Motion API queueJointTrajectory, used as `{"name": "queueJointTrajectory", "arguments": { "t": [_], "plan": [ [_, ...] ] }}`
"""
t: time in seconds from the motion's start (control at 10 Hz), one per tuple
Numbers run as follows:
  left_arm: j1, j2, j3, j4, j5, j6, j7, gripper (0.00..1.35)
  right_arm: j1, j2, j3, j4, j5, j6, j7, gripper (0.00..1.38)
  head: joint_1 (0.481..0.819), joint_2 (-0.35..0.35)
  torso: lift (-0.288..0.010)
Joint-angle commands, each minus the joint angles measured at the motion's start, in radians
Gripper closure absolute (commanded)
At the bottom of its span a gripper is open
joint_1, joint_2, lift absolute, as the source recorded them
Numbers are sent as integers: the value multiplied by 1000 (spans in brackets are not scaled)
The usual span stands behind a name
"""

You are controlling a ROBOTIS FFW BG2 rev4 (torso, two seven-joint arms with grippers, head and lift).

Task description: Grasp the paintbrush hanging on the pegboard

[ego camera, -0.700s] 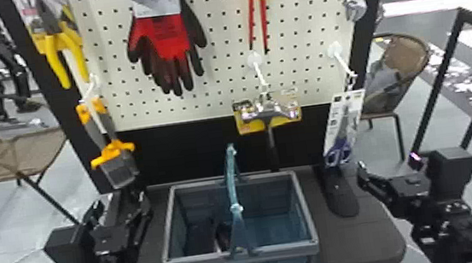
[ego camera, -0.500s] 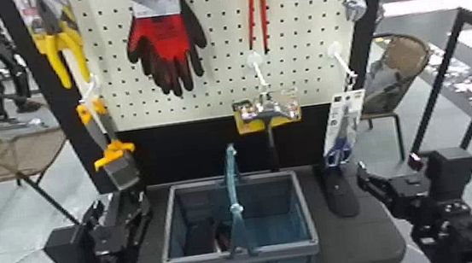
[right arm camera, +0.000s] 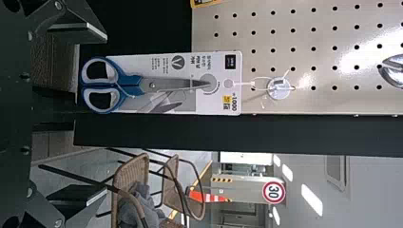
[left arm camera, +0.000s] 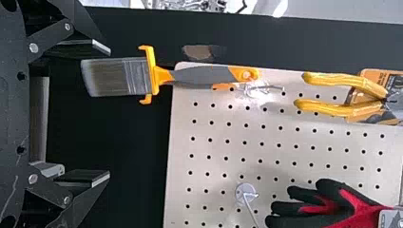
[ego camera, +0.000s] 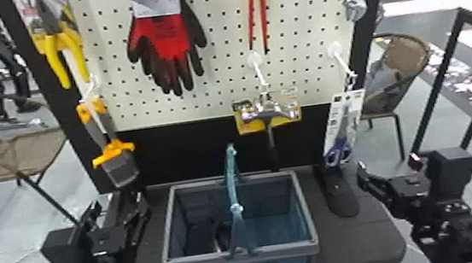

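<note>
Left gripper (left arm camera: 105, 111) is seen spread wide, nothing gripped, set below the pegboard's (left arm camera: 285, 156) lower-left corner. Paintbrush (left arm camera: 142, 76) is hung from a hook at that corner, bristles down past the board's bottom edge, above the gripper and untouched. Right gripper (right arm camera: 103, 114) is likewise spread and empty, below the lower-right corner, under the scissors (right arm camera: 123, 85).

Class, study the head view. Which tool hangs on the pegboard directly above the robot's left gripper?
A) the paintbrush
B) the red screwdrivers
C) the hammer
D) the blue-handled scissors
A: the paintbrush hangs bristles down at the left edge of the pegboard, just above the left gripper, whose jaws stand open and hold nothing.
</note>
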Motion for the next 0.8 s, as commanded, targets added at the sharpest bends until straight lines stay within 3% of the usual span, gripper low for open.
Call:
{"name": "queueJointTrajectory", "arguments": {
  "t": [0.0, 0.5, 0.7],
  "plan": [
    [-6, -3, 27, -11, 12, 15, -37, 361, 0, -1, 0, 0, -2, -1, 0, 170, 549, 0, -100],
    [-78, 25, 217, 26, 115, 87, -299, 361, -1, -1, 0, 1, -2, -1, 5, 170, 549, 0, -100],
    [-172, 69, 259, 157, 150, 70, -425, 361, -1, 1, 0, 0, -2, -1, 14, 170, 549, 0, -100]
  ]
}}
